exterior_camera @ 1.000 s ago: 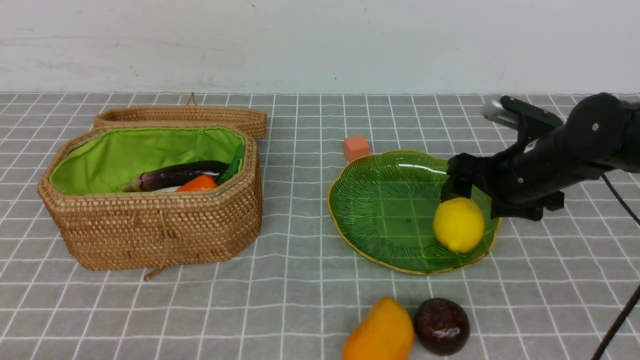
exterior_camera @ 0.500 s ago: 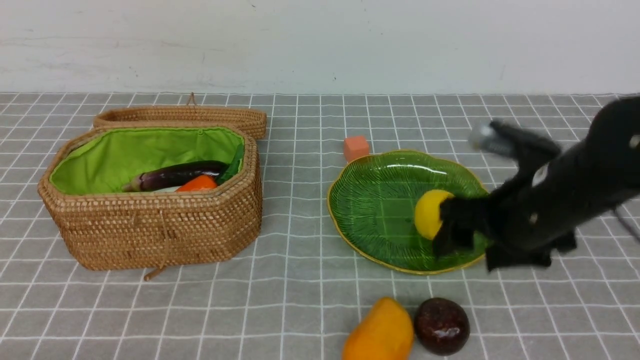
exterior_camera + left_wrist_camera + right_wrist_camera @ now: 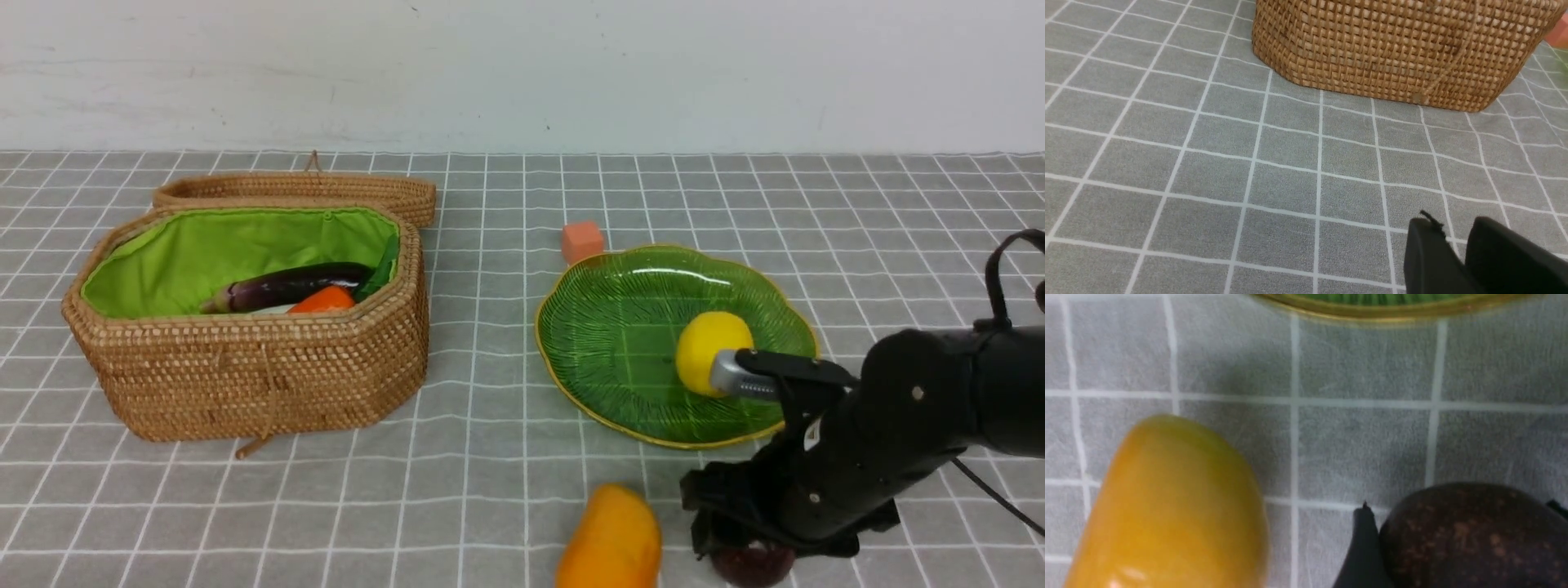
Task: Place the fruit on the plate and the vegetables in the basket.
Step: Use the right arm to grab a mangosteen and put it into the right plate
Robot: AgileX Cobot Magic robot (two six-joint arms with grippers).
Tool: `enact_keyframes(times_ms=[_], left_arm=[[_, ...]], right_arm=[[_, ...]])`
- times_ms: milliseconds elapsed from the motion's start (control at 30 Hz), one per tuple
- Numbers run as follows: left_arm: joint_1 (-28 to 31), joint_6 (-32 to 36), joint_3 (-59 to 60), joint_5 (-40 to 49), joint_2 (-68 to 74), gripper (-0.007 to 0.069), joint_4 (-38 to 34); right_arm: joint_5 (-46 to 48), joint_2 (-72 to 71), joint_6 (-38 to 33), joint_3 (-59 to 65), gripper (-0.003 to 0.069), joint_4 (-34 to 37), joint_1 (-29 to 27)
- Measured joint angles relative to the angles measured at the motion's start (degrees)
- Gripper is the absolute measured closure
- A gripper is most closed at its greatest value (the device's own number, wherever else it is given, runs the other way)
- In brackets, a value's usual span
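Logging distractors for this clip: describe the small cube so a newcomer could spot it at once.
Start at the green leaf-ribbed plate on the right of the grey checked tablecloth. Just beyond its far left rim sits a small salmon-orange cube. It alone is flat-sided; the lemon and mango nearby are rounded.

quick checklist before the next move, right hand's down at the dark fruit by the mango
1. dark fruit sits between the fingers of the right hand: ok
2. grip firm on the fruit: cannot tell
3. mango apart from the hand: ok
4. free room on the plate beside the lemon: ok
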Motion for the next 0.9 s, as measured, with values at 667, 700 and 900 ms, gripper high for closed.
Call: enact_keyframes(times_ms=[667,700,900], left_arm=[[0.0,0.05,0.0,0.05,0.0,0.0459,0.0],[0.0,0.05,0.0,0.05,0.0,0.0458,0.0],[0.0,0.05,0.0,0.05,0.0,0.0448,0.0]], right_arm=[[1.79,-2.78,-3.9,-20.5,0.016,-6.38,-4.45],[0.75,-1.6,-3.9,-21.86,0.016,-6.58,-4.53],[-3.06,9.16,-3.9,-29.94,0.016,-4.29,-4.53]])
